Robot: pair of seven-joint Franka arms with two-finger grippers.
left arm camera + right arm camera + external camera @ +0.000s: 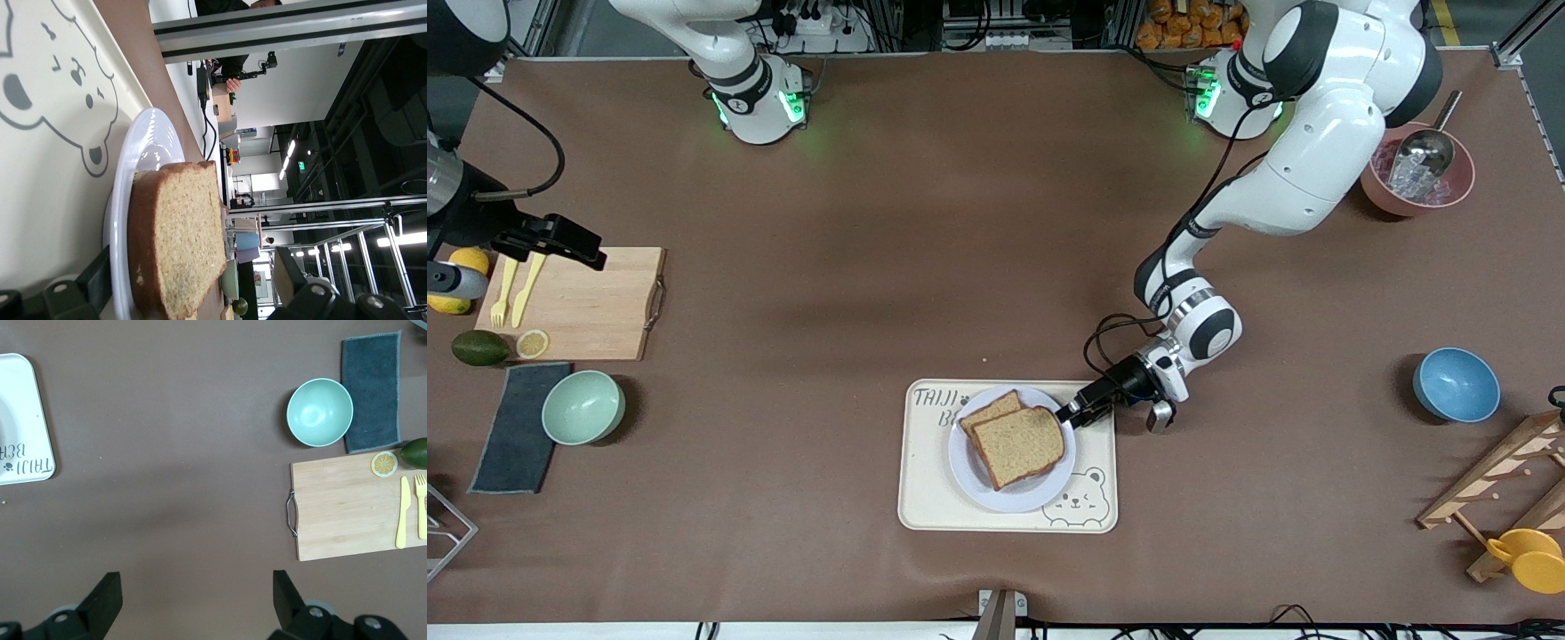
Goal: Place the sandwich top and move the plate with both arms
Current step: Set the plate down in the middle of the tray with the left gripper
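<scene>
**A:** Where does the sandwich top [1021, 444] lie?

**B:** On the plate [996, 496], stacked askew over a second slice [991, 411] whose corner pokes out on the side farther from the front camera. The plate sits on the cream bear tray [925, 511].

**A:** And the left gripper [1079, 414]?

**B:** Low at the plate's rim on the side toward the left arm's end of the table, fingers apart, holding nothing. In the left wrist view the crust of the slice stands straight ahead between the two fingers [63, 293], and the plate's edge runs across the mouth of the claw.

**A:** So the bread looks placed. What does the next move turn on?

**B:** I judge it turns on the plate's rim, not the bread. The rim lies right at the left gripper's tips, so that arm is by far the nearer one.

**A:** The right gripper [560, 238]?

**B:** Well apart, waiting up over the wooden cutting board [596, 307] at the right arm's end of the table, jaws spread wide and empty; its wrist view shows both fingers [103, 600] open above bare table. To take the plate's other edge it has to travel across toward the tray.

**A:** Any risk?

**B:** Probably the loose stack sliding if the plate tips.
</scene>
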